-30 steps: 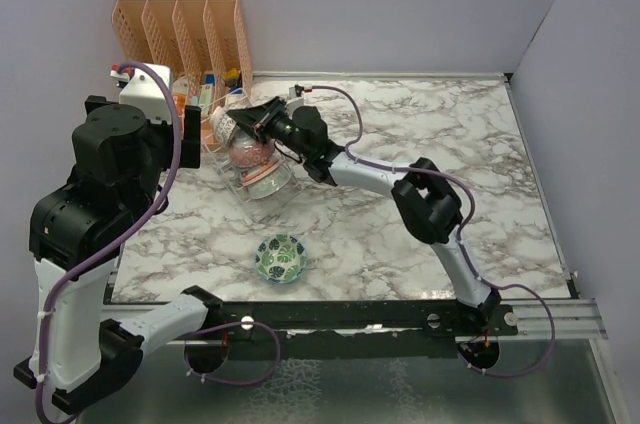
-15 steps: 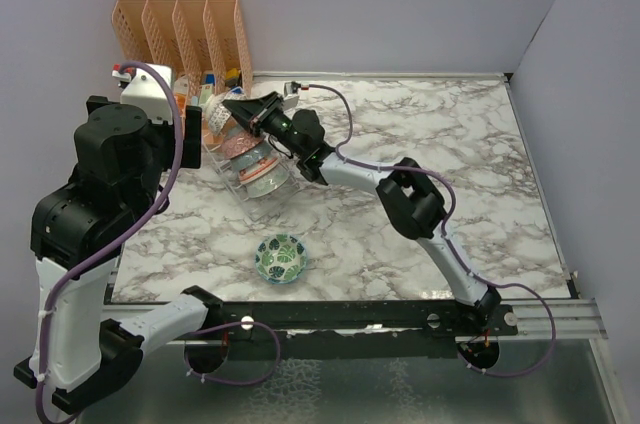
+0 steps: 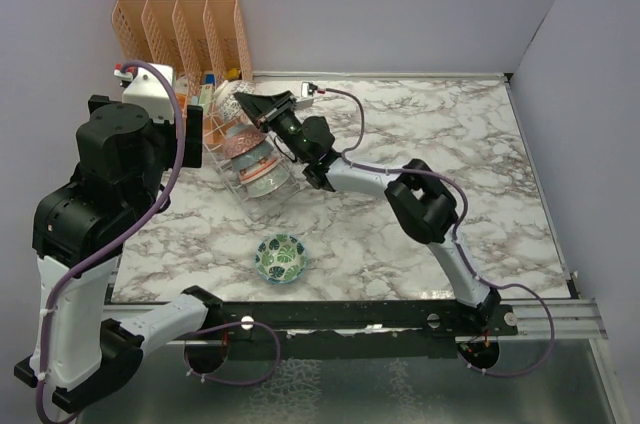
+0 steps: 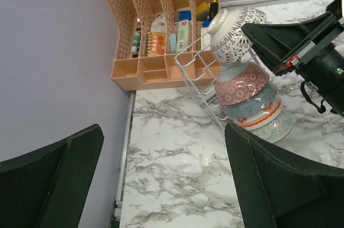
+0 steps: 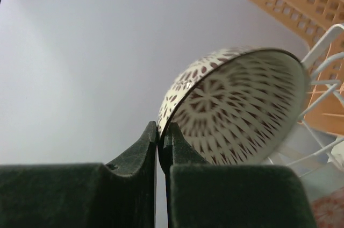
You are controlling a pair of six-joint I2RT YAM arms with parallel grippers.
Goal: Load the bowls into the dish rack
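Edgewise, lattice bowl point(image 5: 236, 109) faces right end effector point(image 5: 162, 129).

right claw point(image 5: 161, 131): pinched closed, arm outstretched | left claw point(image 4: 164, 131): jaws wide

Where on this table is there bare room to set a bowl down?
The table is bare across its right half, between the right arm and the side wall. Near the front, only the leaf bowl sits. The back-left corner is crowded: orange organizer, dish rack, right pincer shut on the lattice bowl.
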